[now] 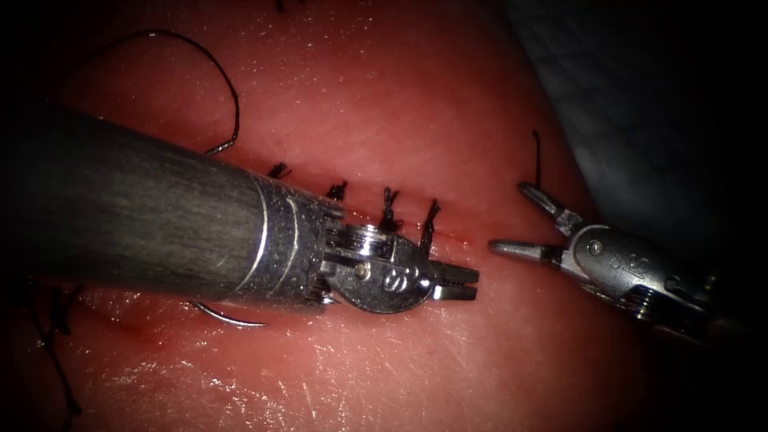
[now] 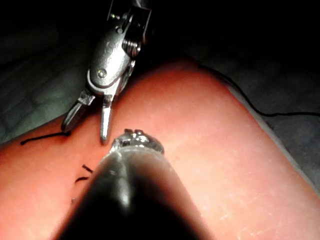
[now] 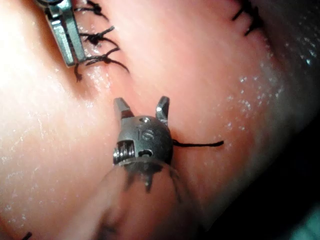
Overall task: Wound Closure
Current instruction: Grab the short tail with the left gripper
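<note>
Glossy pinkish-red slab of pork tissue (image 1: 416, 104), speckled with pale glints at lower centre of the endoscope view. Black knotted stitches (image 1: 388, 210) run in a row across its middle. Brushed dark-grey shaft with bright silver metal left tool (image 1: 458, 282). Silver right tool (image 1: 524, 220). Thin black thread (image 1: 228, 88) loops at upper left.

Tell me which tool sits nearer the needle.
Left. The needle lies on the tissue just under the left tool, unheld. The right tool, jaws open and empty, is off beyond the stitches.
</note>
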Controlling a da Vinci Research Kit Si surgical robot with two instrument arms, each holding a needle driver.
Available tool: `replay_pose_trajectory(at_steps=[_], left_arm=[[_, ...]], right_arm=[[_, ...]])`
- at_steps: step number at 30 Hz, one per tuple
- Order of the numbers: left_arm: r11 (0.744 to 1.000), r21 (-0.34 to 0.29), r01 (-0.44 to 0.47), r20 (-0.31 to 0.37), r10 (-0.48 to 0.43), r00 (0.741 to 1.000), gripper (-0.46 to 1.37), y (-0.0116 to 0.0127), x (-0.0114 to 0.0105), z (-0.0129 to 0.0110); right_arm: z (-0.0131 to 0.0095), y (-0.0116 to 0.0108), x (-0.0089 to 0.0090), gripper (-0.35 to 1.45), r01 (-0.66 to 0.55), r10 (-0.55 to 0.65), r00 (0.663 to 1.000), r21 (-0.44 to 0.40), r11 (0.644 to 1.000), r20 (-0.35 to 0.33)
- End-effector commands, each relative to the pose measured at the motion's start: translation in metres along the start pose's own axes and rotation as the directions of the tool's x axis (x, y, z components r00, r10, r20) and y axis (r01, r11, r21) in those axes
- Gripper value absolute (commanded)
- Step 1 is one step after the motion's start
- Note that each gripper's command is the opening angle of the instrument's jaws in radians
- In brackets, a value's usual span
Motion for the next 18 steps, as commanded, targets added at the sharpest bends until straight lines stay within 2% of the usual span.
replay_pose_trajectory(at_steps=[1, 4, 6, 11, 18], left_arm=[[1.000, 0.003, -0.002, 0.001, 0.002, 1.000, 0.06, 0.0000, -0.0002, 0.0001], [1.000, -0.001, -0.012, 0.017, 0.012, 1.000, 0.10, 0.0002, -0.0006, 0.0004], [1.000, -0.009, -0.016, 0.034, 0.016, 0.999, 0.22, 0.0004, -0.0009, 0.0006], [1.000, -0.008, -0.018, 0.044, 0.019, 0.999, 0.32, 0.0006, -0.0012, 0.0011], [1.000, 0.002, -0.015, 0.051, 0.015, 0.999, 0.34, 0.0007, -0.0010, 0.0020]], right_arm=[[0.0000, 0.0000, 0.0000, 0.96, 0.000, 0.000, 1.000, 0.001, 1.000, 0.000], [0.0000, 0.0000, 0.0000, 0.95, 0.006, -0.006, 1.000, 0.001, 1.000, 0.000], [0.0000, 0.0000, 0.0000, 0.95, 0.006, -0.006, 1.000, 0.001, 1.000, 0.000], [0.0000, 0.0000, 0.0000, 0.95, 0.006, -0.006, 1.000, 0.001, 1.000, 0.000], [0.0001, -0.0001, 0.0001, 0.96, 0.006, -0.006, 1.000, 0.000, 1.000, 0.000]])
